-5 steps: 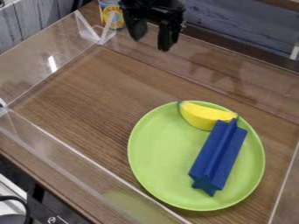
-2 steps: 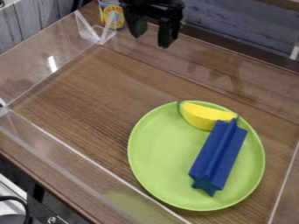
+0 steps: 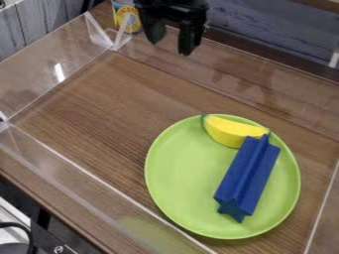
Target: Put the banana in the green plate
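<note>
Wooden table (image 3: 119, 109): jaws wide apart (holding nothing)

A single camera looks down at a slant from the near side of the bench (image 3: 119, 109), fairly close, facing the end effector (image 3: 173, 38) at the far top edge, the green plate (image 3: 179, 169) nearest.

Claw (image 3: 173, 36) cut off above by the picture's top edge, arm out of sight. Banana (image 3: 231, 129) partly hidden on its near side under the blue block (image 3: 247, 177). Yellow cup (image 3: 126, 15) at the table's far edge almost wholly clear of the claw, print too small to read.
</note>
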### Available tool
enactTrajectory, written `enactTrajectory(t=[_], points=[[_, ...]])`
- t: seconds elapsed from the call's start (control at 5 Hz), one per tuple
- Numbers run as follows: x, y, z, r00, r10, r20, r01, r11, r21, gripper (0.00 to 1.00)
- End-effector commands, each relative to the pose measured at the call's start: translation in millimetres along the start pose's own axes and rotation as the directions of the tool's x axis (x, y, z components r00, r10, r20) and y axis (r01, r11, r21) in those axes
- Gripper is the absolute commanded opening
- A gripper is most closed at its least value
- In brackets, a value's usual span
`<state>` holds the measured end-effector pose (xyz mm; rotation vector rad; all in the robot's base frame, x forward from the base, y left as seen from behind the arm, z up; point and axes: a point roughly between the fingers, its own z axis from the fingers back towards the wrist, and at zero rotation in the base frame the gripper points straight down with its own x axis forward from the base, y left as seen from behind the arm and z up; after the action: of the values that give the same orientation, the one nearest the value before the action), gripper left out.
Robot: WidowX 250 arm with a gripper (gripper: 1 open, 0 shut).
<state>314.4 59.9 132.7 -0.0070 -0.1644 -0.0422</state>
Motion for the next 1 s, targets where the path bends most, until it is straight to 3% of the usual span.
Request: enactTrajectory(t=[0.0,0.8], points=[[10.8,2,13.2,0.998,-0.004,0.066,0.002,1.000,0.021,1.00],[23.1,-1,-6.3,0.998,-0.016,0.067,0.014,0.999,0.033,1.00]])
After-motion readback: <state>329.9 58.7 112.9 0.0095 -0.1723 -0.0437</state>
